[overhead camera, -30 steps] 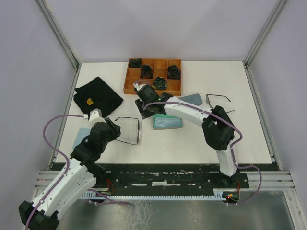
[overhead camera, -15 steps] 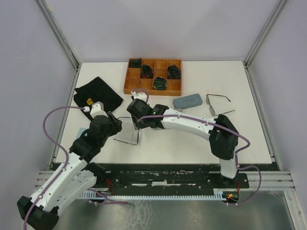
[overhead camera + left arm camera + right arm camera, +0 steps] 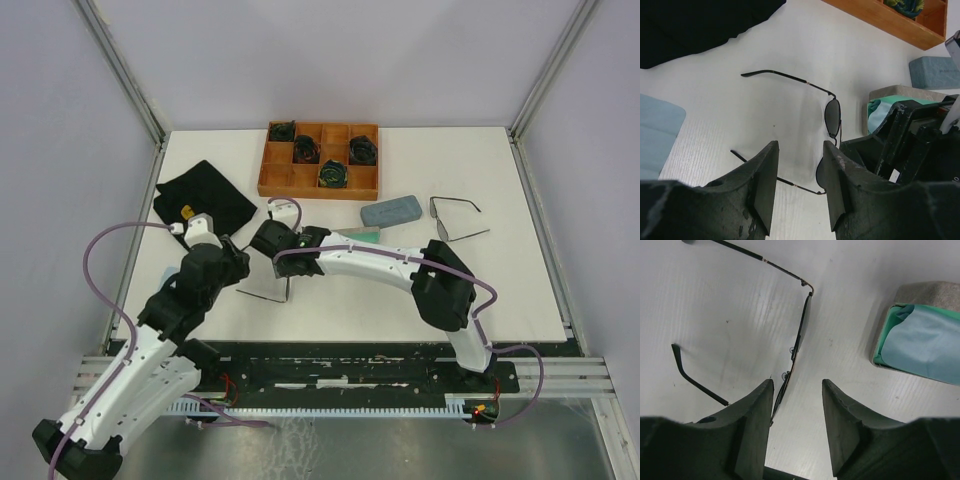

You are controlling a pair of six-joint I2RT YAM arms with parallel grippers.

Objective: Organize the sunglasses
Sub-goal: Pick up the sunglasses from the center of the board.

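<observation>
One pair of sunglasses (image 3: pixel 264 297) lies with its arms unfolded on the white table, between the two grippers. In the left wrist view its dark lenses (image 3: pixel 832 115) stand on edge just past my fingertips. My left gripper (image 3: pixel 799 170) is open above the near arm of the frame and grips nothing. My right gripper (image 3: pixel 797 405) is open too; the lens front (image 3: pixel 799 340) runs up to its left finger tip without being pinched. A second pair of sunglasses (image 3: pixel 455 218) lies at the right, away from both arms.
An open case with green lining (image 3: pixel 920 340) sits beside the right gripper. Also here: a shut grey case (image 3: pixel 388 211), a black cloth (image 3: pixel 200 195), a wooden divided tray (image 3: pixel 320 160) with dark green bundles, and a pale blue cloth (image 3: pixel 655 130) under the left arm.
The right gripper moved a little nearer the robot, over the lens end of the sunglasses. The left arm shifted only slightly. The sunglasses stayed put.
</observation>
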